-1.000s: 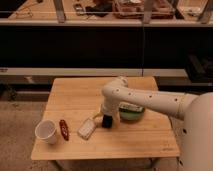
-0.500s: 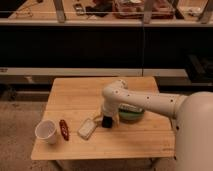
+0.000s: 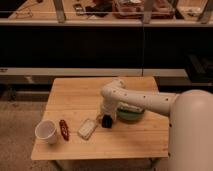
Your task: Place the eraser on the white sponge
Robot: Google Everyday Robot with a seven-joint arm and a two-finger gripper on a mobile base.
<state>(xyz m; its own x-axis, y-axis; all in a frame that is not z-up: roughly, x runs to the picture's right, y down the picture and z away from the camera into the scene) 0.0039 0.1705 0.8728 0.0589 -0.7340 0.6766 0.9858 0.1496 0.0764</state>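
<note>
The eraser (image 3: 106,121) is a small black block on the wooden table (image 3: 75,95), just right of the white sponge (image 3: 87,128). The sponge is an off-white rounded pad lying flat near the table's front. A narrow gap shows between the two. My gripper (image 3: 106,117) points down at the end of the white arm (image 3: 135,97), directly over the eraser and at its top. The gripper's own body hides where it meets the eraser.
A white cup (image 3: 46,132) stands at the front left, with a thin dark-red oblong item (image 3: 64,129) beside it. A green bowl (image 3: 131,114) holding something white sits right of the gripper, partly under the arm. Dark shelving stands behind the table.
</note>
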